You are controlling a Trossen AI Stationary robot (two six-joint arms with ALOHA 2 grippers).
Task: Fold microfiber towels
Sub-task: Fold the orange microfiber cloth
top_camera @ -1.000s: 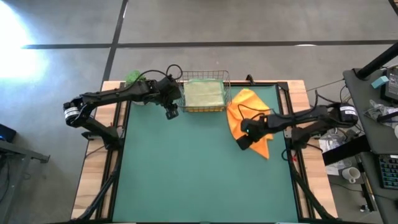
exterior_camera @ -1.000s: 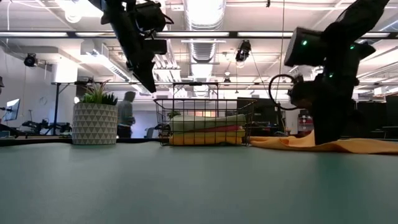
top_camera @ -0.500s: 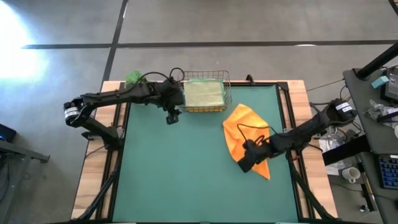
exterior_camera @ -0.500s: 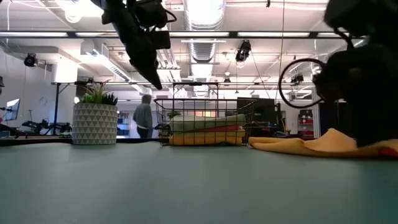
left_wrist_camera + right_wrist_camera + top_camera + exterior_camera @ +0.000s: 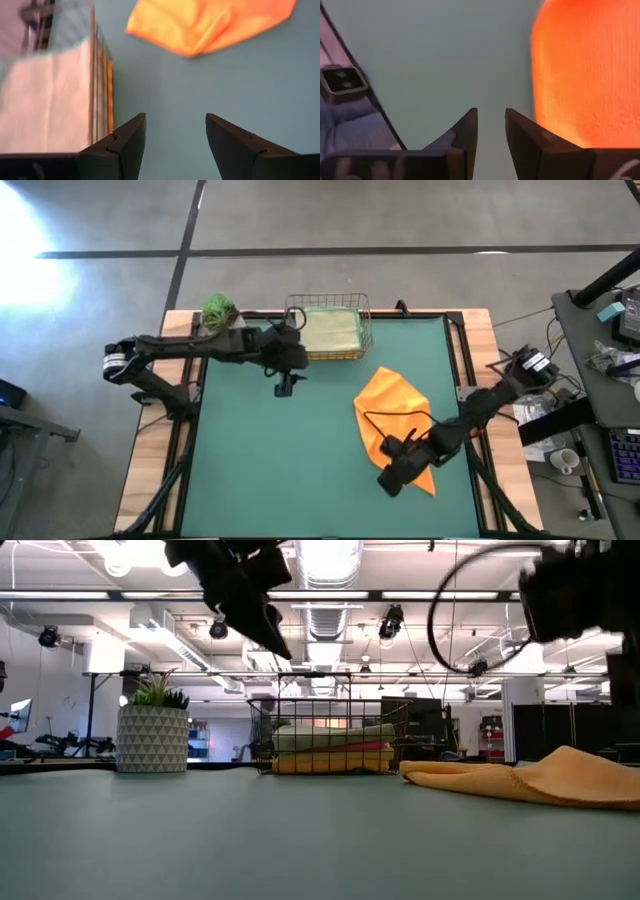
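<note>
An orange towel (image 5: pixel 392 412) lies crumpled on the green mat (image 5: pixel 280 460), right of the middle; it also shows in the low view (image 5: pixel 530 780). My right gripper (image 5: pixel 388 480) hangs over the towel's near edge. In the right wrist view it (image 5: pixel 490 114) is slightly open, with bare mat between the fingers and the towel (image 5: pixel 585 75) beside them. My left gripper (image 5: pixel 285 385) is open and empty above the mat, by the near left corner of the wire basket (image 5: pixel 330 330). It (image 5: pixel 175 120) points toward the orange towel (image 5: pixel 210 22). Folded towels (image 5: pixel 330 750) are stacked in the basket, with a pale sage one on top.
A potted plant (image 5: pixel 218 308) stands at the far left corner, left of the basket. The mat's left half and near part lie bare. Wooden table edges and arm mounts flank the mat on both sides.
My right gripper has moved toward the table's near edge and drawn the orange towel along the mat, away from the basket. It now stands higher, and the towel lies rumpled on the mat. My left gripper has moved from beside the basket toward the near edge and slightly right.
</note>
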